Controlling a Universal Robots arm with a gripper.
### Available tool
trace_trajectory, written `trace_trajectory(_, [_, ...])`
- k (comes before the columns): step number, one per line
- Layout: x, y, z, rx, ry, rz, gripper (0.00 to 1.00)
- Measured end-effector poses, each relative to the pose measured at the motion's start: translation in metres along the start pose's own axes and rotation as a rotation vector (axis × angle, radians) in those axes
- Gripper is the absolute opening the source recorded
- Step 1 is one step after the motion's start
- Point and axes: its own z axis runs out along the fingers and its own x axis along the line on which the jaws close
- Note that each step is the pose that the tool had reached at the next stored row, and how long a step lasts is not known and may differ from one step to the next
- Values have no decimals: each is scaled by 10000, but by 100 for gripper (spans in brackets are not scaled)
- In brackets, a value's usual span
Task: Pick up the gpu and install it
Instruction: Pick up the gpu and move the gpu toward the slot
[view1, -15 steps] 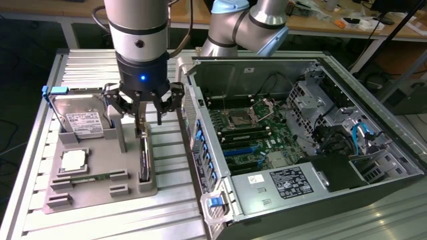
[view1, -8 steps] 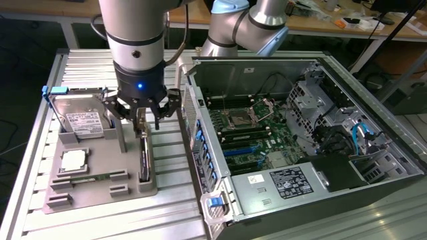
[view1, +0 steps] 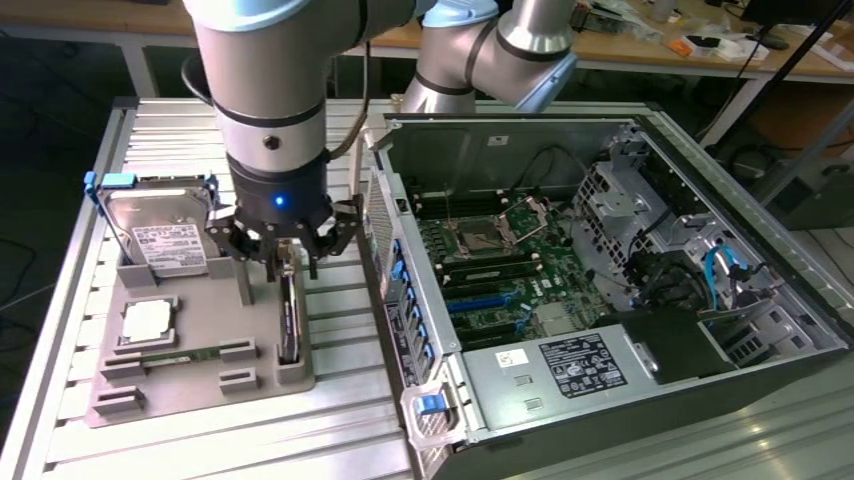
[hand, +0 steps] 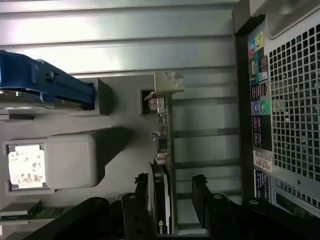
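Leftmost in the exterior view, the silver hard drive (view1: 167, 240) sits in its blue caddy at the far end of the grey fixture tray (view1: 200, 385), with the small square chip (view1: 147, 320) nearer the camera. Further toward that view's right, along the tray's edge, the gpu (view1: 287, 322) stands on its long edge in a slot, and the gripper (view1: 291, 268) hangs straight over it. The wrist view shows the fingers (hand: 200, 197) spread, one on each side of the card. One sits just beside its dark face and the other is clearly apart from it, so nothing is pinched yet. The metal bracket (hand: 167, 85) is at the end of the card away from the fingers. By its look the card is light and stiff but fragile: a thin board with small exposed parts, apt to flex or chip if squeezed at a corner. The flat faces near the middle of its length, where the fingers now straddle it, seem the safest hold, well off the bracket and the edge seated in the slot. Rightmost, the open computer case (view1: 507, 150) lies on its side with the motherboard (view1: 501, 270) exposed, apart from the card.
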Motion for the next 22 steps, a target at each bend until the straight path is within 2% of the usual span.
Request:
trace_trajectory(7, [0,-170,143,0,0,0,48])
trace_trajectory(15, [45,-183,288,0,-1,1,48])
trace_trajectory(22, [45,-183,288,13,0,-2,47])
